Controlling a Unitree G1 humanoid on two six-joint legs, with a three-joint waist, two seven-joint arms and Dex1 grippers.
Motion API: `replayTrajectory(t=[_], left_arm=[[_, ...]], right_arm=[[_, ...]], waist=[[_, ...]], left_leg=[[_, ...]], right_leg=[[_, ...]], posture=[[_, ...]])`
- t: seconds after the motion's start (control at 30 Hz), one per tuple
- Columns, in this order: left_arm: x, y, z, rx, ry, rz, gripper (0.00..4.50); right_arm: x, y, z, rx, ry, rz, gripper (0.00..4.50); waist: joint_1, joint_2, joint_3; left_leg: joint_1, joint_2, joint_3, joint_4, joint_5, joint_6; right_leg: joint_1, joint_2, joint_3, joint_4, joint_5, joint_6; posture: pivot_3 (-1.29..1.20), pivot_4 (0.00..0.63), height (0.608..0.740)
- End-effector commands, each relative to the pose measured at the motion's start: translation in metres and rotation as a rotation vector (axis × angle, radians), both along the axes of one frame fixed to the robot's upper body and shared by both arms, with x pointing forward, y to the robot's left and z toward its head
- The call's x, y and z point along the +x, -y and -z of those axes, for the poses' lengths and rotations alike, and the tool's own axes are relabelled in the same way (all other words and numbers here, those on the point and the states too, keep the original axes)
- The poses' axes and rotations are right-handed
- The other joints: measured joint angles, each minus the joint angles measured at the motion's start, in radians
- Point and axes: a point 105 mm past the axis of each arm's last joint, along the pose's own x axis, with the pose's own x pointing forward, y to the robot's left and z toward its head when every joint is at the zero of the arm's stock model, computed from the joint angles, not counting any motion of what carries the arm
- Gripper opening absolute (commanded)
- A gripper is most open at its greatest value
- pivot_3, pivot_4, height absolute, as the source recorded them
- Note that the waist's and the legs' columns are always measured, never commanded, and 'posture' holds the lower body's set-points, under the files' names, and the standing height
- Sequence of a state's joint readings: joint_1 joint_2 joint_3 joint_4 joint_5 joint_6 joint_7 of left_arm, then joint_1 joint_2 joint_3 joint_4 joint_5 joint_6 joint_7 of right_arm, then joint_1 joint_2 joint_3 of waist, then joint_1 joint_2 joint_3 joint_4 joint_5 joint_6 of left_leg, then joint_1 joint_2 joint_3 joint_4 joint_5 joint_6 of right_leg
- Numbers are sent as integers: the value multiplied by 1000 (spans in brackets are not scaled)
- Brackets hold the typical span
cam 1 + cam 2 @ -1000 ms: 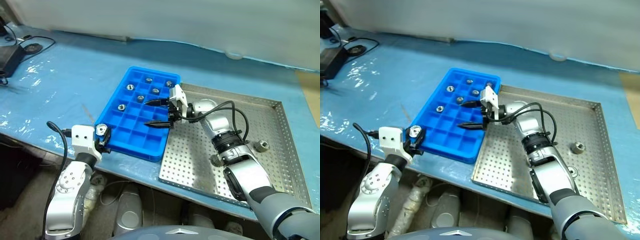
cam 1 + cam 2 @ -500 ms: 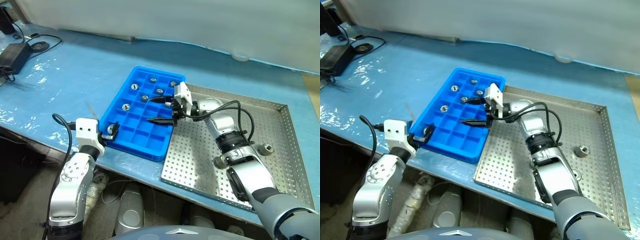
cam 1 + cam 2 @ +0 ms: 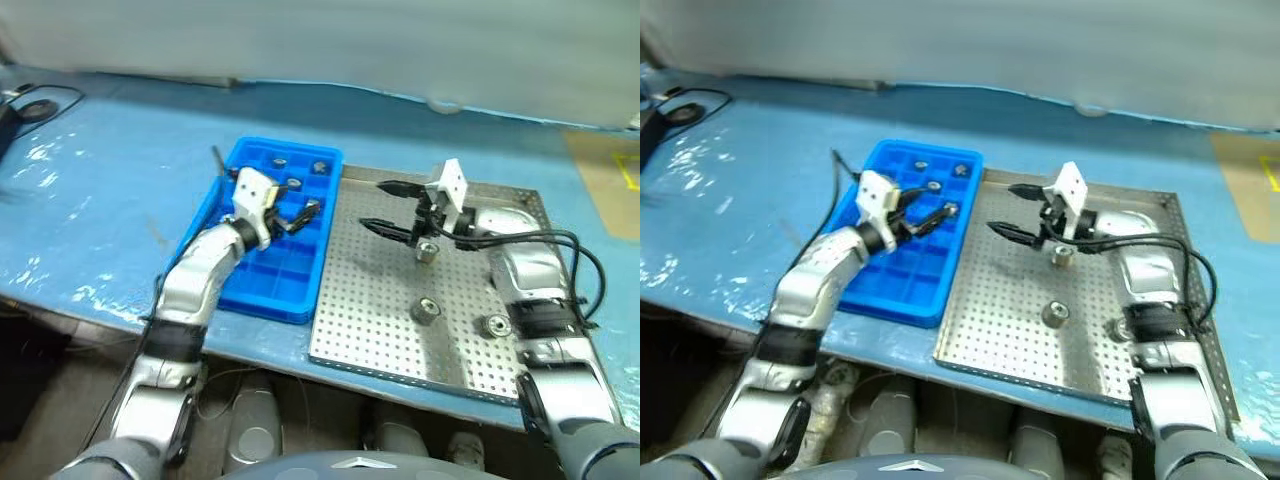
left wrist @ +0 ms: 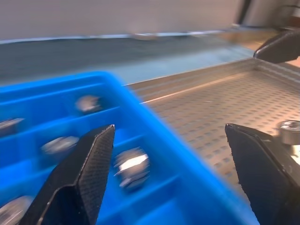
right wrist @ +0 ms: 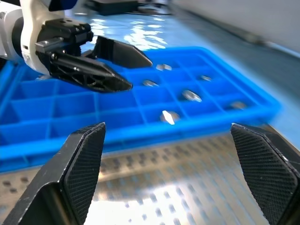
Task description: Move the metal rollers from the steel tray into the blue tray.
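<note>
1. The steel tray (image 3: 380,330) lies on the blue-covered surface (image 3: 90,200), its left rim touching the blue tray (image 3: 270,290).
2. Three metal rollers (image 3: 427,309) rest on the perforated floor of the steel tray: one mid-floor, one near the right rim (image 3: 496,325), and one farther back (image 3: 427,251), just beside the right tool.
3. The right tool (image 3: 385,207) hangs over the rear half of the steel tray, pointing toward the blue tray. Its jaws stand wide apart and hold nothing.
4. The left tool (image 3: 300,214) hangs over the compartments of the blue tray, pointing toward the steel tray. Its jaws are parted and carry nothing.
5. The right wrist view shows the left tool (image 5: 101,65) above the blue grid, with several rollers (image 5: 168,116) lying in separate compartments.
6. More rollers (image 3: 279,162) sit in the far rows of the blue tray, one per compartment.
7. A dark cable (image 3: 30,103) lies on the far left of the surface.
</note>
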State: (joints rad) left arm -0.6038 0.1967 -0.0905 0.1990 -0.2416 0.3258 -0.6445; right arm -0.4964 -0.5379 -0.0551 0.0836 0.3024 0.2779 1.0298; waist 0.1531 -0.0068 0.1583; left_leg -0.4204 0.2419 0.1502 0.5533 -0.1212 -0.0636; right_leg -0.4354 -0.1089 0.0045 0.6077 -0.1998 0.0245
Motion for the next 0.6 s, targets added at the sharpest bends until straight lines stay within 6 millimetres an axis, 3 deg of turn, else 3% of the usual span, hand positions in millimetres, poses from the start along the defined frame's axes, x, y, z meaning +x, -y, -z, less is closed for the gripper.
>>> replayTrajectory(t=[0.03, 0.13, 0.3, 0.6], left_arm=[[4, 33, 2, 53, 13, 148, 3976], [11, 58, 1, 59, -3, 201, 3976], [10, 92, 14, 111, -56, 295, 3976], [9, 115, 42, 215, -132, 313, 3976]], right_arm=[[-11, 24, -24, 64, 93, 145, 4500], [-27, 44, -20, 68, 92, 262, 4500], [-53, 58, -13, 44, 87, 373, 4500], [-75, 59, 0, 24, 64, 466, 4500]], waist=[[-35, 0, 0], [-80, 0, 0], [-130, 2, -1], [-187, 2, -1]], left_leg=[[0, 0, 0, 0, 0, 0], [1, 0, 2, 0, 0, 0], [3, 0, 5, 0, -3, 5], [3, -2, 15, 8, -8, 13]], right_leg=[[0, 0, 0, 0, 0, 0], [-1, 0, 1, -1, 0, 0], [0, 0, 5, -1, 0, 0], [-2, -1, 16, -4, -1, 11]], posture=[[-197, 150, 740], [-274, 150, 740], [-425, 150, 740], [-544, 150, 740]])
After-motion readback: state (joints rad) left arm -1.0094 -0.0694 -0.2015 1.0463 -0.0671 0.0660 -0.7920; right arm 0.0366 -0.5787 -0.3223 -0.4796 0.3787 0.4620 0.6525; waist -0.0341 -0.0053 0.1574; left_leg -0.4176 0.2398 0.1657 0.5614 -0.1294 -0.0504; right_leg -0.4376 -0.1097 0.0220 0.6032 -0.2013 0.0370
